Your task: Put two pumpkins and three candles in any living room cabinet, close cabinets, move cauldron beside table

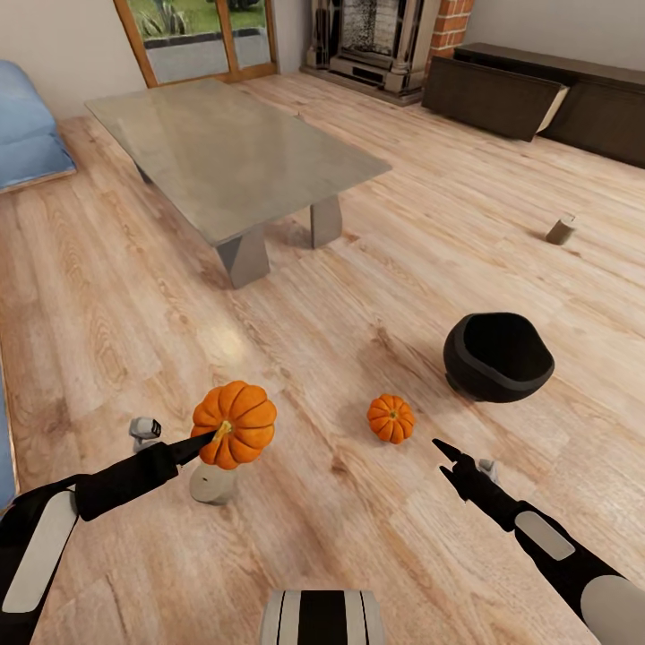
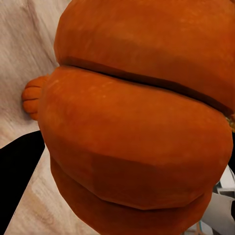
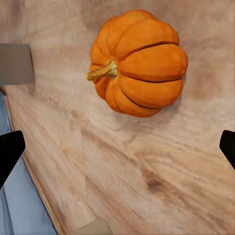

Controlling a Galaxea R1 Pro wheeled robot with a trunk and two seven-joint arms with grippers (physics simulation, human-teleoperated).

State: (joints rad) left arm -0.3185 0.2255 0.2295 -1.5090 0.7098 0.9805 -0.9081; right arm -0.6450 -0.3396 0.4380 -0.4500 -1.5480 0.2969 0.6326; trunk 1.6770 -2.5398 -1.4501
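My left gripper (image 1: 206, 441) is shut on the bigger pumpkin (image 1: 234, 424) near its stem and holds it just above the plank floor; up close the same pumpkin (image 2: 137, 122) hides the fingers. A candle (image 1: 212, 485) stands on the floor right under it. The smaller pumpkin (image 1: 391, 418) sits on the floor ahead of my right gripper (image 1: 451, 455), which is open; the wrist camera looks down on this pumpkin (image 3: 139, 61) beyond the spread fingertips (image 3: 10, 152). The black cauldron (image 1: 497, 356) lies tilted to the right. Another candle (image 1: 561, 230) stands far right. The cabinet (image 1: 488, 94) has one front panel swung open.
The grey-green table (image 1: 233, 152) stands at the back centre-left, with open floor between it and the pumpkins. A blue sofa (image 1: 27, 125) is at far left, and the fireplace (image 1: 385, 40) and a glass door (image 1: 197, 36) line the back wall.
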